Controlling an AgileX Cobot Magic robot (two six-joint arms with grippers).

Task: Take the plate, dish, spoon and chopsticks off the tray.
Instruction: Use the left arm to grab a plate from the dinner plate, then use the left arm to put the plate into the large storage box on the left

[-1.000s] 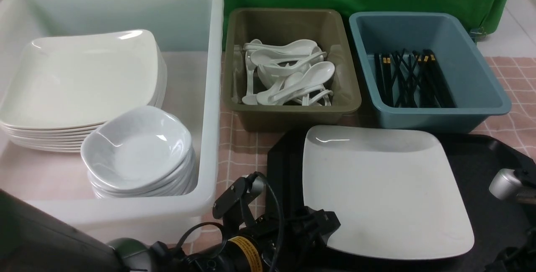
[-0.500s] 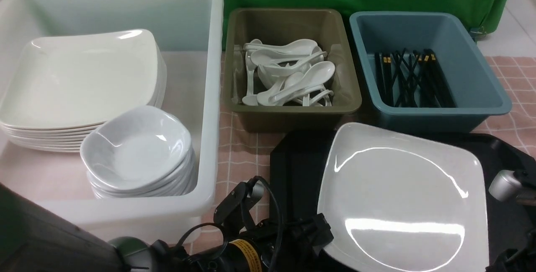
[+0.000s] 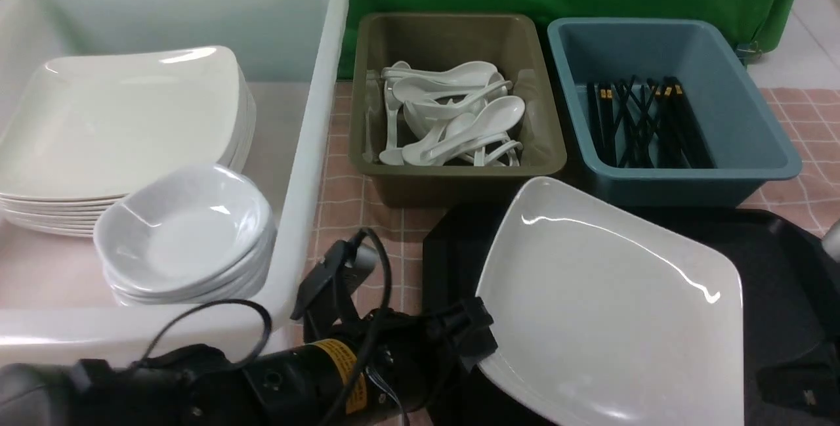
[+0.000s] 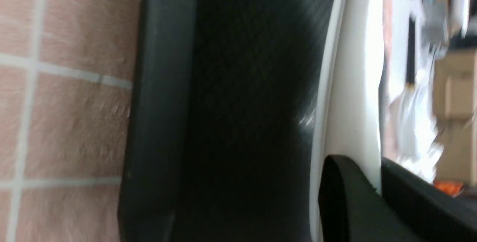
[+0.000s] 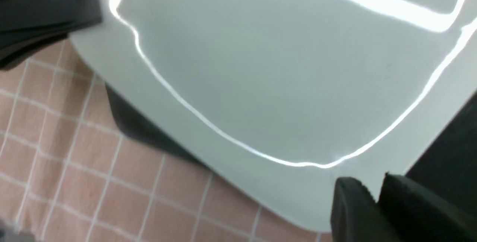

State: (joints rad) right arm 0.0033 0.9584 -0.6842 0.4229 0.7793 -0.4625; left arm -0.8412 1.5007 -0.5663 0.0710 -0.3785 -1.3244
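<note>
Plate [image 3: 610, 308] has risen and tilted since a second ago, now over tray [image 3: 774, 262]. Left gripper [image 3: 484, 346] clamps its near-left corner. Right gripper [image 5: 372, 188] jaws narrow at rim; grip unclear.

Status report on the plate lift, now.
Left pincer shut on the plate, left corner. Right pincer at its right edge, grip unclear. Plate tilted above the tray. White tub wall stands between it and the plate stack.

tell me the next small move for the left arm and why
Probably lift the plate higher above the tray, bound for the white tub: the left end effector is shut on its rim, it is tilted above the tray, and matching plates are stacked there.
</note>
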